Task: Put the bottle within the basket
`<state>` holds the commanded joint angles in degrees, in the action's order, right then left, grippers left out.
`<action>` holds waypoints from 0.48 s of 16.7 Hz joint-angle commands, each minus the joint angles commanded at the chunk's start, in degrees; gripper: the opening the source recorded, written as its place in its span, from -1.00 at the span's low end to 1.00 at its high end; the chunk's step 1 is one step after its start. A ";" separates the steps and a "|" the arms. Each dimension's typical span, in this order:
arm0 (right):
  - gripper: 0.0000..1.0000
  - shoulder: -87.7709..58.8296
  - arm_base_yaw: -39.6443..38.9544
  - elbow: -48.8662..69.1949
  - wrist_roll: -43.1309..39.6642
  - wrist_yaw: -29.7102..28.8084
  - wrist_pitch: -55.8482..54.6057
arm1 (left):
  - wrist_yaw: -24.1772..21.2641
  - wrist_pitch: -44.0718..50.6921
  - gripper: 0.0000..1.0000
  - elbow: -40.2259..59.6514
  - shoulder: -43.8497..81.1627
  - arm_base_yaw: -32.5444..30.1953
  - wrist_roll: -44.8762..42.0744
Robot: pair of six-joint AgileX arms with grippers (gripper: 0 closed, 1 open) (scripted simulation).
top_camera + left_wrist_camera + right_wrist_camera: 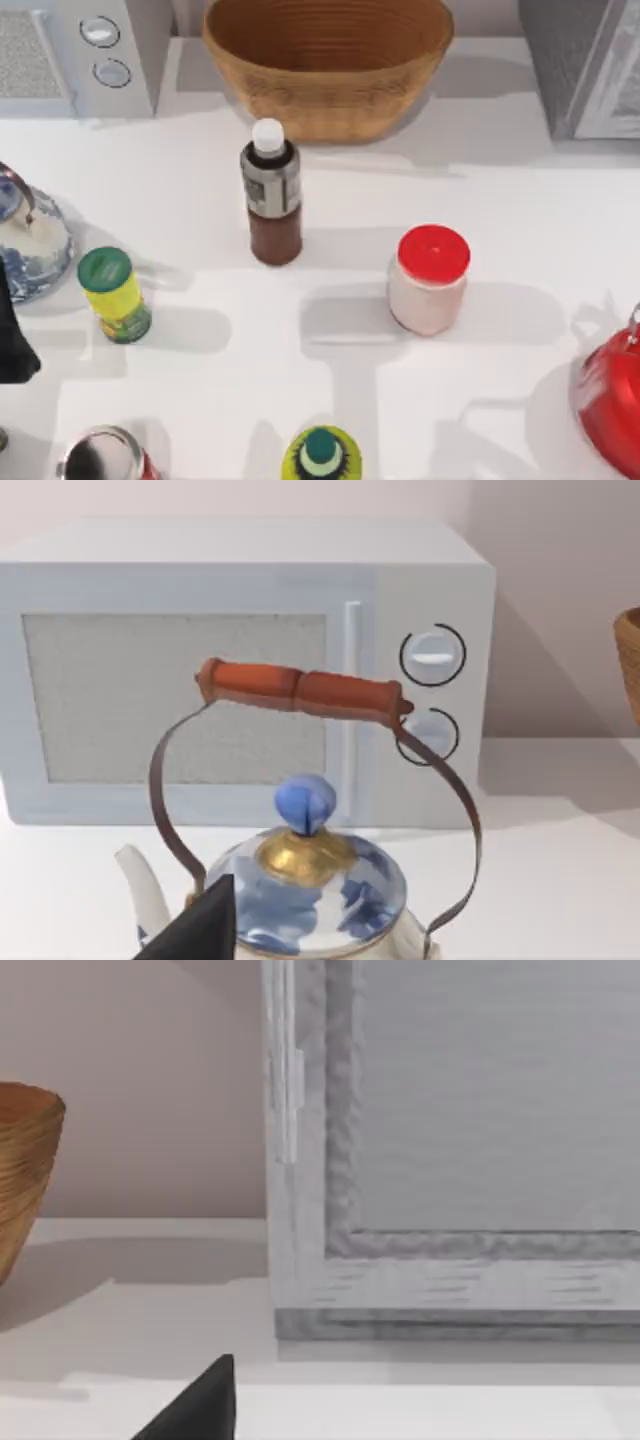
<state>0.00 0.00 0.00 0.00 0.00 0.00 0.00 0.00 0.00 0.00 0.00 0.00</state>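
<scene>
White table (200, 380), grey-labelled bottle (272, 190) upright before basket (328, 65)

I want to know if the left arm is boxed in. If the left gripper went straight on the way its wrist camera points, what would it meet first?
Probably the blue-and-white kettle just ahead, with its red handle; behind it stands the microwave.

No readable text anywhere. The grey label on the tall dark brown bottle with white cap (272, 195) has marks too small to make out; the label on the short yellow-green bottle with green cap (115, 295) is likewise illegible. The white microwave's round dials (433, 656) carry no numbers.
</scene>
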 joint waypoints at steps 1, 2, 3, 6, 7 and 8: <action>1.00 0.00 0.00 0.00 0.00 0.00 0.00 | 0.00 0.00 1.00 0.00 0.00 0.00 0.00; 1.00 0.00 0.00 0.00 0.00 0.00 0.00 | 0.00 0.00 1.00 0.00 0.00 0.00 0.00; 1.00 0.00 0.00 0.00 0.00 0.00 0.00 | -0.25 -0.57 1.00 0.32 0.56 -0.15 0.05; 1.00 0.00 0.00 0.00 0.00 0.00 0.00 | -2.22 -5.42 1.00 2.30 5.90 -1.23 0.17; 1.00 0.00 0.00 0.00 0.00 0.00 0.00 | -3.18 -7.81 1.00 3.08 8.90 -1.72 0.11; 1.00 0.00 0.00 0.00 0.00 0.00 0.00 | -4.25 -10.49 1.00 3.90 12.50 -2.24 -0.02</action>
<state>0.00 0.00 0.00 0.00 0.00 0.00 -4.25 -10.49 3.90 12.50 -2.24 -0.02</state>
